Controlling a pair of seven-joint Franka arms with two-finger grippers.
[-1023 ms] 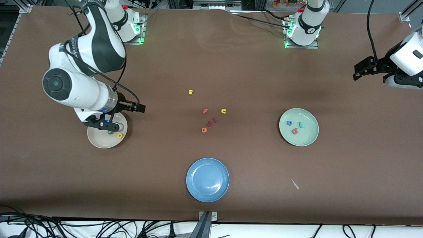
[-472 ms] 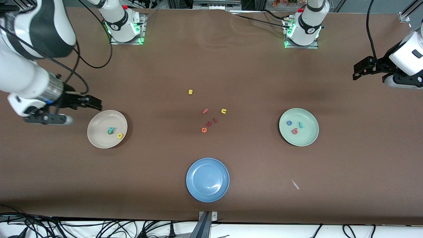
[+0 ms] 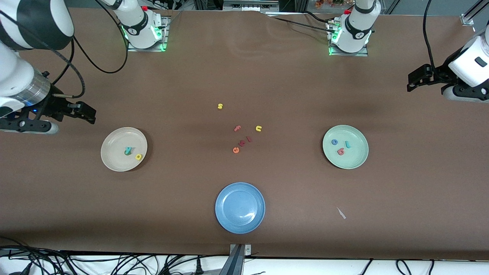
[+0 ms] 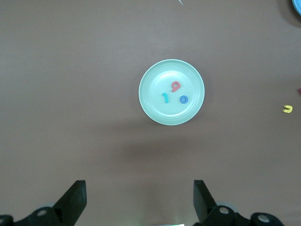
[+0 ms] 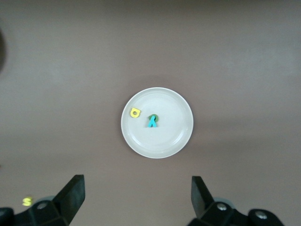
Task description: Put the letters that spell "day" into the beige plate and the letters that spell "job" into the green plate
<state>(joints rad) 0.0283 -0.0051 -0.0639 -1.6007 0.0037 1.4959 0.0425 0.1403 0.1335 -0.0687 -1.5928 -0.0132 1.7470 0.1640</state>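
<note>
The beige plate (image 3: pixel 114 145) (image 5: pixel 164 136) holds the yellow "a" (image 3: pixel 138 156) (image 5: pixel 135 112) and the teal "y" (image 3: pixel 128 149) (image 5: pixel 153 122), which lies across the dark green "d" (image 5: pixel 151 116). The green plate (image 3: pixel 355 156) (image 4: pixel 171 113) holds the blue "o" (image 3: pixel 334 142) (image 4: pixel 183 99), the teal "j" (image 3: pixel 347 144) (image 4: pixel 165 98) and the salmon "b" (image 3: pixel 340 152) (image 4: pixel 176 85). My right gripper (image 3: pixel 26 126) (image 5: pixel 136 197) hangs open and empty, high over bare table at the right arm's end. My left gripper (image 3: pixel 464 94) (image 4: pixel 139 202) waits open and empty, high over the left arm's end.
A blue plate (image 3: pixel 240 207) stands empty near the front edge. Loose letters lie mid-table: a yellow "s" (image 3: pixel 220 106), a salmon "f" (image 3: pixel 237 128), a yellow "u" (image 3: pixel 258 128), an orange "e" (image 3: pixel 235 150) and two small red ones (image 3: pixel 244 141). A white scrap (image 3: pixel 341 213) lies nearer the front.
My right gripper rose from over the beige plate and swung out toward the right arm's end of the table, uncovering the letters in the plate. The left arm has hardly moved.
</note>
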